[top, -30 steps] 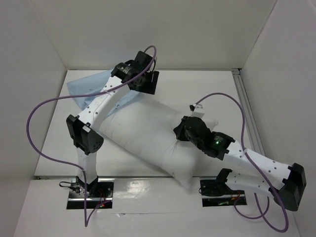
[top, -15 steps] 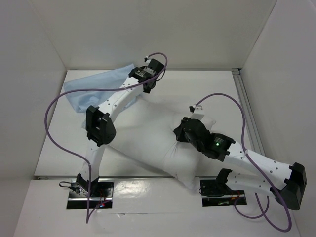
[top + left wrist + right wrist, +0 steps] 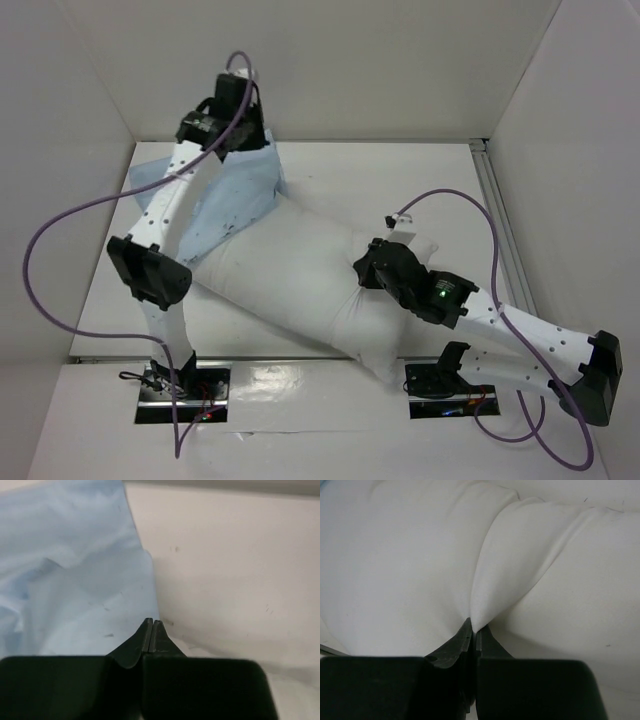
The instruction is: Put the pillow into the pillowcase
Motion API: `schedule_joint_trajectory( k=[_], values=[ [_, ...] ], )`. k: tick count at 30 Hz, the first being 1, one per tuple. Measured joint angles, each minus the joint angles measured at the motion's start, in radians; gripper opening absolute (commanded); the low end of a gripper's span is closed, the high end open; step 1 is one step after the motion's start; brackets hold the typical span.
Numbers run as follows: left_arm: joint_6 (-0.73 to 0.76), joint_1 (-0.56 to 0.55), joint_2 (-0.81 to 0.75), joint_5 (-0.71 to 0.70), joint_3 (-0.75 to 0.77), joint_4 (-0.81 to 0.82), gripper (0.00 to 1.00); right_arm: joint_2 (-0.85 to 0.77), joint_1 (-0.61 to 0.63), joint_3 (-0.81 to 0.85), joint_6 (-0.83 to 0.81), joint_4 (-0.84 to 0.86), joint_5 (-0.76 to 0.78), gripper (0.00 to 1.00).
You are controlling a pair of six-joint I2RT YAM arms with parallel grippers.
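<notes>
The plump white pillow (image 3: 290, 280) lies slantwise across the table, from the back left to the front middle. My right gripper (image 3: 362, 268) is shut on a pinched fold of the pillow (image 3: 420, 555) near its right end; the fold rises from between the fingertips of that gripper (image 3: 474, 627). The pale blue pillowcase (image 3: 230, 190) sits at the back left, its right part drawn up and overlapping the pillow's far end. My left gripper (image 3: 252, 146) is raised at the cloth's top edge. In the left wrist view that gripper (image 3: 151, 622) is shut right at the edge of the pillowcase (image 3: 75, 555).
White walls close in the table on the left, back and right. An aluminium rail (image 3: 495, 200) runs along the right side. Purple cables (image 3: 60, 230) loop off both arms. Bare tabletop (image 3: 230, 555) lies to the right of the pillowcase.
My left gripper has shut on the pillowcase edge and swung up and to the left, drawing the cloth up over the pillow's far end. The right arm and pillow have stayed put.
</notes>
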Motion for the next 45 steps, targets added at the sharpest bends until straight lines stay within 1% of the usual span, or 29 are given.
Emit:
schedule_joint_trajectory(
  k=[1,2,4,5,7,11,14,15,16,18,21,24,26,28,32,36,38,41,45],
  values=[
    [0.0,0.025,-0.031,0.004,0.016,0.008,0.14,-0.002,0.001,0.0,0.0,-0.004,0.003,0.0],
    [0.004,0.043,-0.047,0.0,0.064,0.0,0.37,-0.004,0.001,0.0,0.0,-0.007,0.007,0.0],
    [0.022,0.044,-0.048,-0.029,0.151,0.002,0.64,-0.006,0.001,0.0,0.0,-0.011,0.01,0.0],
    [0.029,0.033,-0.042,-0.05,0.179,0.0,0.82,-0.006,0.001,0.0,0.0,-0.011,0.011,0.0],
    [0.044,0.001,-0.018,-0.098,0.199,-0.012,0.9,-0.006,0.001,0.0,0.0,-0.012,0.012,0.0],
    [0.063,-0.055,0.093,-0.172,0.178,-0.057,0.91,-0.006,0.008,0.0,0.0,-0.012,0.015,0.0],
    [0.065,-0.086,0.199,-0.266,0.155,-0.111,0.85,-0.003,0.009,0.0,0.0,-0.012,0.017,0.0],
    [0.067,-0.092,0.23,-0.294,0.151,-0.129,0.82,-0.002,0.009,0.0,0.0,-0.012,0.017,0.0],
    [0.069,-0.098,0.261,-0.326,0.148,-0.149,0.77,-0.001,0.009,0.0,0.0,-0.012,0.018,0.0],
    [0.075,-0.106,0.309,-0.389,0.146,-0.186,0.51,0.0,0.009,0.0,0.0,-0.011,0.019,0.0],
    [0.072,-0.11,0.331,-0.472,0.144,-0.223,0.0,0.003,0.009,0.0,0.0,-0.011,0.021,0.0],
    [0.06,-0.111,0.326,-0.518,0.153,-0.243,0.0,0.007,0.009,0.001,0.0,-0.01,0.021,0.0],
    [0.056,-0.111,0.308,-0.479,0.155,-0.244,0.0,0.012,0.009,0.002,0.0,-0.01,0.021,0.0],
    [0.056,-0.108,0.256,-0.377,0.135,-0.214,0.0,0.019,0.009,0.003,0.0,-0.009,0.021,0.0],
    [0.026,-0.068,0.04,-0.053,0.024,-0.114,0.0,0.028,0.009,0.003,-0.003,-0.009,0.024,0.0],
    [-0.026,0.006,-0.109,0.245,0.014,-0.039,0.0,0.029,0.014,0.003,-0.008,-0.014,0.025,0.0],
    [-0.053,0.034,-0.14,0.365,0.002,-0.003,0.0,0.027,0.016,0.003,-0.008,-0.018,0.028,0.0],
    [-0.092,0.042,-0.148,0.501,-0.054,0.047,0.0,0.018,0.016,0.003,-0.008,-0.021,0.032,0.0],
    [-0.121,0.014,-0.124,0.554,-0.141,0.072,0.0,0.0,0.017,0.007,-0.007,-0.035,0.037,0.0]
  ],
)
